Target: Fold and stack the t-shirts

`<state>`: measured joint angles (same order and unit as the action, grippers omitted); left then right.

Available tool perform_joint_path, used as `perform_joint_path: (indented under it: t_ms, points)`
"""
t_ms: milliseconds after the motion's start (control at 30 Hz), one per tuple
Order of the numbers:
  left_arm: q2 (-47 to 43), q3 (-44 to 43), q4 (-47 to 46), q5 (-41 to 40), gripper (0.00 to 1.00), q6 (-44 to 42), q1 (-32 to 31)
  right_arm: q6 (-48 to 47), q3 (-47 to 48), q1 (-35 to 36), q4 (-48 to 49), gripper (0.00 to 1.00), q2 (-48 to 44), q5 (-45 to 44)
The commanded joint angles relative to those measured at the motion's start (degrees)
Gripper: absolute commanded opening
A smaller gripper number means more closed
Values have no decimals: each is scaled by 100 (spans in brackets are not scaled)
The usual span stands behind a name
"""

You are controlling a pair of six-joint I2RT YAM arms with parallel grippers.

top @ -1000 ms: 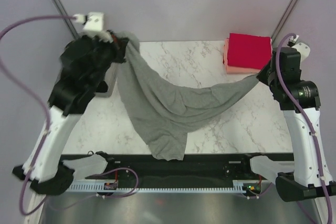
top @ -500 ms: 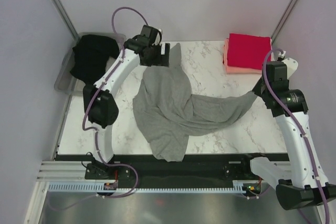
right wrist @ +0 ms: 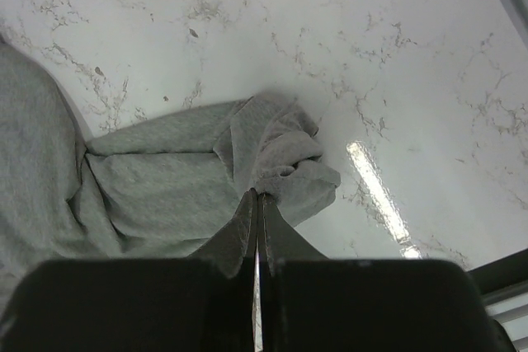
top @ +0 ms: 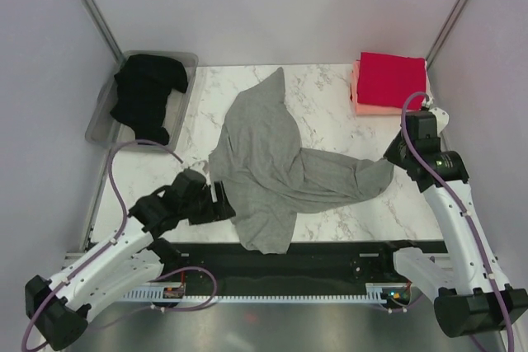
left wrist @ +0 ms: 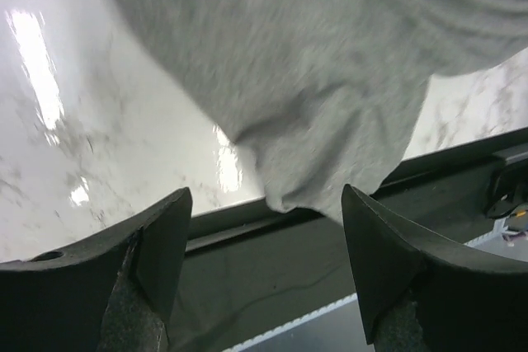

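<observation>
Fabric's all rumpled: grey tee sprawls across the middle of the table, one end pointing at the far edge, hem drooping over the near edge. Half a second ago my left gripper was up at that far end. Now it's let go, jaws wide, just beside the hem toward the near-left corner. My right gripper stays clamped on a bunched corner near the right edge.

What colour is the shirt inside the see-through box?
Black. The black t-shirt in the bin shows best in the top external view.
</observation>
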<state>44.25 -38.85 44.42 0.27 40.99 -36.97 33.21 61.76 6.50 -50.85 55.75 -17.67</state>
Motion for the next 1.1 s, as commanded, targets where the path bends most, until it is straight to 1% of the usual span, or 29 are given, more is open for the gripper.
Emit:
perform_joint_path:
  t_ms: [0, 67, 100, 133, 167, 200, 233, 300, 333, 400, 433, 467, 533, 567, 667, 833, 867, 900, 967, 1000, 1033, 1067]
  points:
    - [-794, 1009, -783, 473, 81, 1410, -258, 124, -85, -26, 269, 0, -187, 229]
    - [-927, 1430, -1022, 789, 89, 1621, -424, 142, -111, -26, 286, 0, -222, 273]
    - [-866, 1511, -1119, 851, 92, 1683, -486, 142, -111, -18, 286, 0, -222, 290]
    - [-796, 1564, -1146, 834, 94, 1727, -678, 142, -111, -26, 277, 0, -222, 317]
    - [-725, 1600, -1155, 782, 99, 1789, -810, 133, -120, -26, 277, 0, -231, 308]
    - [-577, 1617, -1173, 677, 100, 1972, -977, 133, -129, -26, 269, 0, -248, 317]
    - [-506, 1652, -1295, 441, 100, 2087, -1309, 142, -138, -26, 269, 0, -248, 300]
    - [-330, 1766, -1506, 281, 100, 2420, -1619, 133, -155, -26, 286, 0, -248, 317]
    - [-112, 1819, -1803, 185, 98, 2527, -1916, 133, -164, -26, 286, 0, -248, 326]
    - [118, 1995, -2164, 70, 95, 2851, -2216, 133, -181, -17, 286, 0, -248, 343]
    - [406, 2030, -2314, -35, 92, 2957, -2531, 124, -199, -26, 286, 0, -248, 335]
    - [548, 2048, -2542, -228, 91, 3019, -2665, 124, -217, -18, 295, 0, -257, 335]
    - [865, 1996, -2596, -544, 89, 3134, -2937, 107, -217, -26, 295, 0, -266, 326]
    - [1145, 1987, -2719, -615, 85, 3152, -2982, 89, -225, -26, 295, 0, -266, 317]
    - [1690, 2004, -3088, -791, 79, 3169, -3070, 71, -287, -18, 330, 0, -275, 308]
    - [2166, 1767, -3528, -1441, 71, 3126, -3185, 36, -340, -26, 365, 0, -248, 299]
    - [2228, 1706, -3581, -1512, 63, 3099, -3185, 28, -348, -18, 383, 0, -257, 282]
    - [2376, 1662, -3607, -1574, 58, 3038, -3185, 27, -349, -17, 383, 0, -266, 282]
    - [2483, 1548, -3634, -1811, 43, 2950, -3185, 1, -357, -26, 392, 0, -249, 238]
    - [2492, 1521, -3634, -1890, 34, 2915, -3193, -16, -366, -26, 392, 0, -257, 238]
    - [2449, 1495, -3564, -2065, 6, 2880, -3194, -25, -366, -26, 392, 0, -249, 238]
    - [2370, 1381, -3390, -2153, 2, 2853, -3185, -25, -366, -26, 392, 0, -248, 229]
